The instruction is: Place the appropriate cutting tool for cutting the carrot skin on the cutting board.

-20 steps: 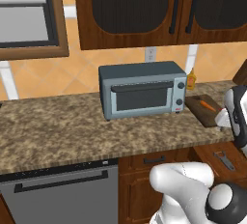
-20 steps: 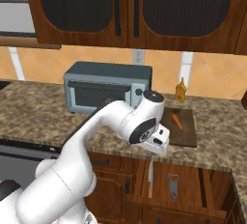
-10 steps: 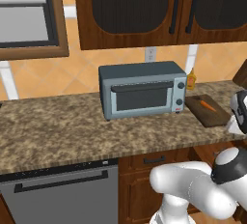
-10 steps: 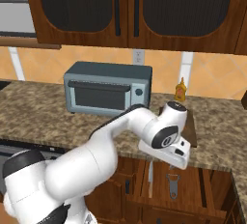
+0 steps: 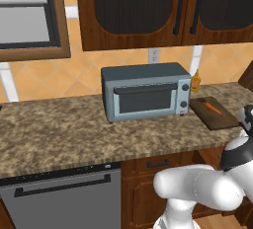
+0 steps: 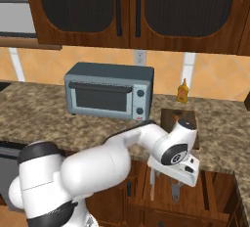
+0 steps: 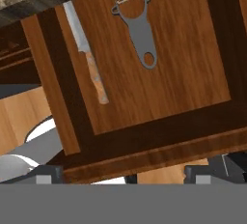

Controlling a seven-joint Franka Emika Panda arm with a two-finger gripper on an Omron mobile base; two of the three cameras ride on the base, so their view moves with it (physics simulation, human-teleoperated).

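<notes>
Jaws spread wide, gripper (image 7: 131, 172) hovering over open drawer (image 7: 207, 49). Best to drop onto the grey peeler (image 7: 137, 29), not the knife (image 7: 87, 54) beside it. Carrot (image 5: 213, 108) on cutting board (image 5: 220, 119), right of toaster oven (image 5: 146, 91).

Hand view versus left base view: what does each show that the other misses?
Hand view alone: inside an open drawer, a knife and a grey peeler lie apart, with the open gripper above them. Left base view alone: the toaster oven, and the carrot lying on the cutting board. Shared: the speckled counter and the wooden cabinetry.
</notes>
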